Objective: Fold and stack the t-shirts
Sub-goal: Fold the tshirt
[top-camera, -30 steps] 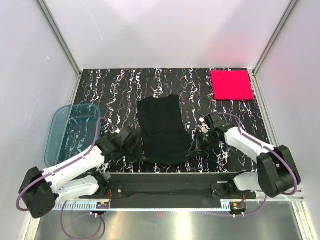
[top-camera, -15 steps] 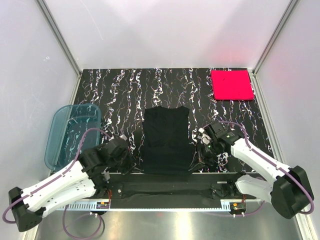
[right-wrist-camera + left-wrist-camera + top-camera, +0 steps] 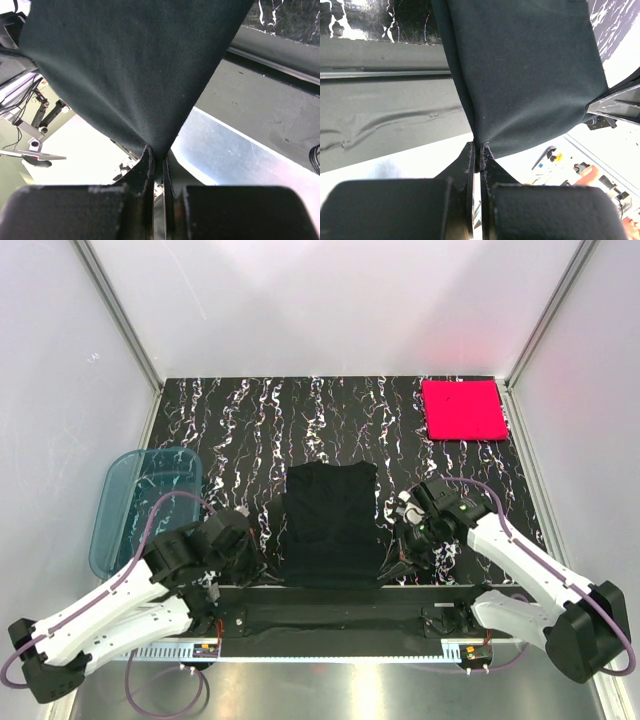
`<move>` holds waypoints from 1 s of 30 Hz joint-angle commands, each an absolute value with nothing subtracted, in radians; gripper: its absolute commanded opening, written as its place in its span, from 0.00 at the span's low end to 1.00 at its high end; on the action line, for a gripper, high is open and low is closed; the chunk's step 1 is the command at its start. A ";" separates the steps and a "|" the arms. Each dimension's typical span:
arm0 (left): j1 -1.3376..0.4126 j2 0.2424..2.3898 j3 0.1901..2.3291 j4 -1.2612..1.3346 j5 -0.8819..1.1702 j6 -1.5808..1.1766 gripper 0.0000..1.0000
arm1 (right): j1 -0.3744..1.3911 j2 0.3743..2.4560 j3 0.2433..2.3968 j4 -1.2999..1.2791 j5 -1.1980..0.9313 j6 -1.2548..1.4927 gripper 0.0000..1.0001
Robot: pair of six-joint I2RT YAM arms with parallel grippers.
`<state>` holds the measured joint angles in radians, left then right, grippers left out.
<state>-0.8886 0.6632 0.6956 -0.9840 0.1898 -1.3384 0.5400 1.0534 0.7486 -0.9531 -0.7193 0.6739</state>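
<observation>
Already done: we found the pink-red shirt folded into a neat square at the far right corner of the table.
Half done: the black shirt lay mid-table as a narrow panel, its near end at the table's near edge; we judged it only part-folded.
Left grip: the left gripper had its jaws pressed together on the cloth's near left corner.
Right grip: the right gripper pinched the near right corner the same way.
Left to do: by our reckoning, the closing folds, then stacking; the two shirts were well apart.
Hard to see: from above, the wrists covered both pinched corners, and we could not make out sleeves, collar or layers.
Off to the side: the blue tub stood at the left edge.
</observation>
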 commanded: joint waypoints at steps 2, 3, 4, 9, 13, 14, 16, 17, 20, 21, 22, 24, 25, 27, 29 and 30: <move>-0.876 0.767 0.833 -1.058 0.127 -1.283 0.00 | 0.546 1.106 0.842 -1.002 -0.693 0.666 0.02; -0.858 0.790 0.854 -1.065 0.109 -1.266 0.00 | 0.545 1.123 0.859 -0.996 -0.686 0.664 0.01; -0.844 0.811 0.900 -1.065 0.106 -1.223 0.00 | 0.543 1.141 0.894 -0.993 -0.681 0.654 0.01; -0.671 0.983 0.997 -1.031 0.159 -1.059 0.00 | 0.485 1.287 1.002 -1.009 -0.706 0.591 0.00; -0.552 1.116 1.089 -0.976 0.202 -0.934 0.00 | 0.399 1.405 1.122 -1.028 -0.722 0.520 0.00; -0.531 1.158 1.138 -0.959 0.221 -0.911 0.00 | 0.388 1.457 1.144 -1.031 -0.729 0.509 0.00; -0.485 1.274 1.198 -0.934 0.247 -0.853 0.00 | 0.364 1.538 1.211 -1.035 -0.747 0.483 0.00; -0.476 1.311 1.225 -0.922 0.262 -0.835 0.00 | 0.357 1.564 1.236 -1.037 -0.750 0.477 0.00; -0.445 1.471 1.368 -0.908 0.299 -0.766 0.00 | 0.327 1.676 1.336 -1.039 -0.770 0.460 0.00; -0.431 1.517 1.440 -0.902 0.301 -0.738 0.00 | 0.318 1.705 1.363 -1.037 -0.770 0.457 0.01; -0.423 1.554 1.481 -0.896 0.305 -0.723 0.00 | 0.310 1.732 1.412 -1.035 -0.770 0.457 0.01; -0.396 1.669 1.586 -0.908 0.276 -0.694 0.00 | 0.276 1.817 1.495 -1.028 -0.775 0.451 0.01; -0.382 1.701 1.604 -0.896 0.276 -0.684 0.00 | 0.265 1.850 1.521 -1.023 -0.772 0.454 0.03; -0.336 1.813 1.704 -0.874 0.342 -0.677 0.01 | 0.233 1.951 1.613 -1.015 -0.807 0.442 0.04; -0.328 1.888 1.774 -0.795 0.344 -0.647 0.09 | 0.213 2.038 1.661 -0.988 -0.801 0.442 0.05; -0.319 1.984 1.816 -0.789 0.325 -0.634 0.08 | 0.189 2.069 1.701 -0.973 -0.789 0.452 0.05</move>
<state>-0.3508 1.8584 1.6928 -0.8925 0.2913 -0.7105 0.2337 1.9926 1.6066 -1.0122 -0.7616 0.4652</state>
